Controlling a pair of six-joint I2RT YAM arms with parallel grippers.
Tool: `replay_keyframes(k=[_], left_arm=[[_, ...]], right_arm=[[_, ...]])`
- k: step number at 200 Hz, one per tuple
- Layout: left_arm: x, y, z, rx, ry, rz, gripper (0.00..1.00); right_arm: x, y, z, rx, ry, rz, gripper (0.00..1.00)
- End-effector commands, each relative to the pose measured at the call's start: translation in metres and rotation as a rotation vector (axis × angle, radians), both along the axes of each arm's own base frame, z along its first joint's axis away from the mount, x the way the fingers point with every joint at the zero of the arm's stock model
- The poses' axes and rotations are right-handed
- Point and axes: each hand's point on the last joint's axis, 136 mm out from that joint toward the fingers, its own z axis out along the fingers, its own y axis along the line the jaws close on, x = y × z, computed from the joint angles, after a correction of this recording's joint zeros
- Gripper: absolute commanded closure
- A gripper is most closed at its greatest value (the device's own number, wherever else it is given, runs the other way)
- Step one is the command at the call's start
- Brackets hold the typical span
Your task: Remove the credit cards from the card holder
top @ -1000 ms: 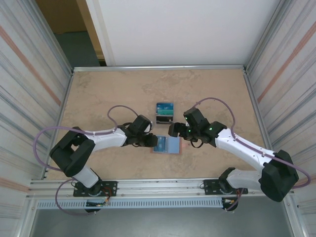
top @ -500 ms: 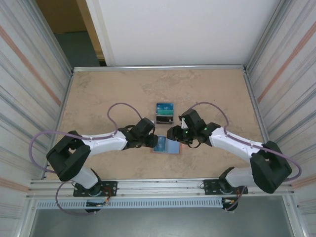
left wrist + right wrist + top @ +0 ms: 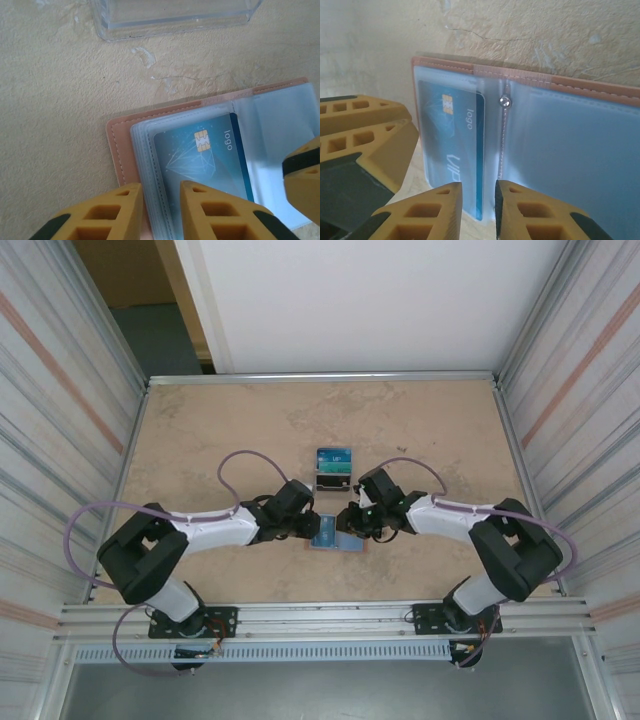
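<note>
The tan card holder (image 3: 345, 538) lies open on the table between both grippers. Its clear sleeves hold a blue credit card (image 3: 200, 155) with a gold chip and "logo" print. My left gripper (image 3: 160, 212) rests on the holder's left edge, jaws a little apart, one finger on the leather and the other on the card's sleeve. My right gripper (image 3: 477, 212) is open over the holder's middle, with the blue card's (image 3: 452, 130) long edge between its narrowly parted fingers. In the top view the left gripper (image 3: 312, 526) and right gripper (image 3: 346, 523) nearly meet over the holder.
A small clear-plastic stand (image 3: 333, 472) holding a teal card stands just behind the holder, and its base (image 3: 175, 17) is close to my left gripper. The table (image 3: 220, 430) is walled left and right by corrugated panels.
The right arm has swung left and folded in, bringing its gripper down over the holder's middle. The left gripper has stayed on the holder's left side.
</note>
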Motion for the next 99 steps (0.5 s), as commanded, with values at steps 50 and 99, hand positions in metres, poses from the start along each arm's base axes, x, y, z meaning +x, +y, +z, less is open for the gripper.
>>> replay_keyframes(k=[50, 99], left_arm=[[-0.007, 0.0, -0.01, 0.002, 0.035, -0.001, 0.77], [-0.01, 0.0, -0.012, 0.007, 0.045, -0.002, 0.78]], right_arm=[[0.0, 0.007, -0.015, 0.027, 0.036, 0.007, 0.8], [-0.002, 0.01, -0.022, 0.036, 0.057, 0.013, 0.82]])
